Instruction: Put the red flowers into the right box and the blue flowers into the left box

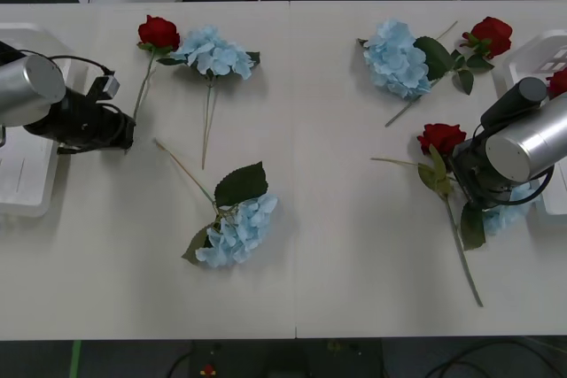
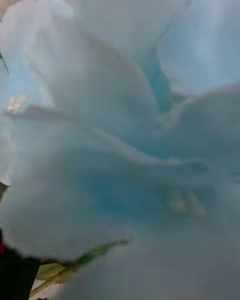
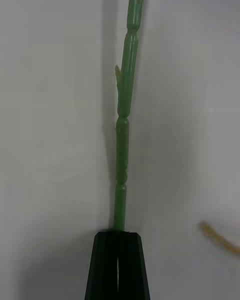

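Left tool (image 3: 118,260) was clenched on the bottom end of a red rose's stem (image 3: 125,125), the bloom (image 1: 159,32) lying on the tabletop (image 1: 337,236) beside a blue hydrangea (image 1: 211,50). Held so far from the head, the rose could swing or slip free when lifted, and that red flower belongs in the right box (image 1: 542,55), far across. Right tool sat low over a blue cluster (image 2: 120,130) by another rose (image 1: 441,138); it was wide open. One red bloom (image 1: 558,82) showed in the right box; the left box (image 1: 25,179) looked bare.
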Action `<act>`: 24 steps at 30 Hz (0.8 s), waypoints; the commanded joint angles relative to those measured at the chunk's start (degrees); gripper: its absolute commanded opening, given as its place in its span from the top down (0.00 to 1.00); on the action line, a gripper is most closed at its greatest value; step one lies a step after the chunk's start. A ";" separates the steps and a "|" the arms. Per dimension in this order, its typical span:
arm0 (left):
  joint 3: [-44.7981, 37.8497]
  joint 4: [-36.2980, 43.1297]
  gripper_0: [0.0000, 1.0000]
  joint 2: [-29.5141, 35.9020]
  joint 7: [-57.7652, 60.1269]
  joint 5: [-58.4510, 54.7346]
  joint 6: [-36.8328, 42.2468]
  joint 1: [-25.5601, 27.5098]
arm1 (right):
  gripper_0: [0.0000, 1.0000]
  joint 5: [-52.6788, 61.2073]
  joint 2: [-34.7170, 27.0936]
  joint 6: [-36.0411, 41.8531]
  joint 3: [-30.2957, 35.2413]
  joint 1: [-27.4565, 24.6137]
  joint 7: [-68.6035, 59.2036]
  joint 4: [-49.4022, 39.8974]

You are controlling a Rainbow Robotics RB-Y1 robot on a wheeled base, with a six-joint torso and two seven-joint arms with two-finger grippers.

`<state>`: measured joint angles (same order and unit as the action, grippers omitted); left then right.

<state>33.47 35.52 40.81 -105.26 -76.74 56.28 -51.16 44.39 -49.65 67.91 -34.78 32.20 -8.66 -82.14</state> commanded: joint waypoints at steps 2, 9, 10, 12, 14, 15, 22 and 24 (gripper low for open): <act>-11.94 8.08 1.00 8.14 -4.16 2.64 21.32 4.14 | 0.61 -0.89 1.13 -0.58 -0.03 -0.39 3.12 0.93; -20.11 18.18 1.00 14.91 -4.25 3.87 35.56 10.73 | 1.00 -0.45 0.60 -0.41 0.68 -0.39 4.79 1.01; -20.81 18.89 1.00 15.35 -4.25 3.79 36.26 11.52 | 1.00 -0.36 0.51 -0.32 0.85 -0.30 4.97 1.01; -23.80 21.70 1.00 16.32 -3.99 3.96 39.08 13.98 | 1.00 0.78 0.08 -0.06 2.17 -0.30 6.90 1.01; -25.38 22.84 0.99 16.40 -3.99 4.49 40.48 14.69 | 1.00 2.45 -0.36 0.91 4.19 -0.39 9.89 1.01; -25.73 22.93 0.83 16.40 -4.07 4.40 40.57 14.60 | 1.00 2.98 -0.45 1.35 4.98 -0.39 10.85 1.01; -26.44 24.60 0.00 14.12 -4.43 1.50 30.64 14.51 | 1.00 4.30 -0.63 6.89 12.37 -0.39 25.00 1.01; -26.35 25.57 0.00 13.24 -4.43 1.32 26.24 14.51 | 1.00 4.21 -0.80 7.15 13.16 -0.30 29.22 0.93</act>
<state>8.07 58.34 54.45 -106.06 -74.67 86.62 -36.74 48.05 -49.45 74.42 -23.52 32.16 13.06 -80.97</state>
